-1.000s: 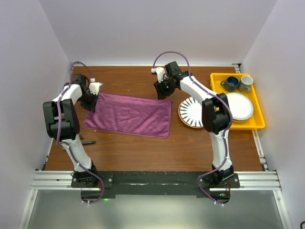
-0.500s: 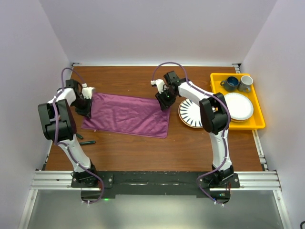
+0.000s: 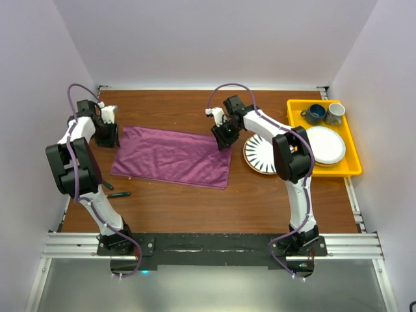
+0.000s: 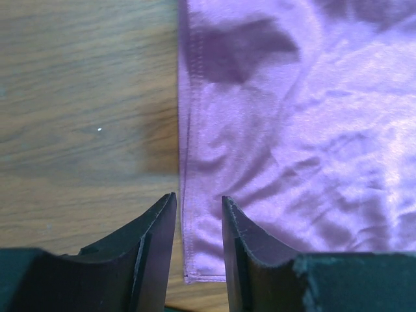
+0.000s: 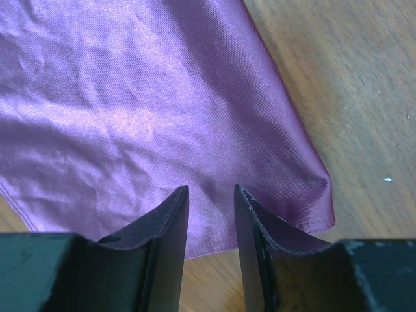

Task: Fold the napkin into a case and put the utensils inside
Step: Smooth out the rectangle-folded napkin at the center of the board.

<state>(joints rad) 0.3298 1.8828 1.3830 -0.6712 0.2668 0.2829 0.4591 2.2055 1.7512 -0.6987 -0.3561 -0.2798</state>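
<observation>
Your left gripper (image 4: 198, 203) and right gripper (image 5: 211, 194) both sit slightly spread, gripping nothing, over the far-left and far-right corners of the napkin (image 3: 172, 156).

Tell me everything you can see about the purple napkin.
The napkin is plain plum-purple cloth with a satin sheen and light wrinkles, lying flat as a wide rectangle on the wooden table, left of the striped plate. The open left pincer and right pincer sit at its short ends, gripping nothing.
</observation>
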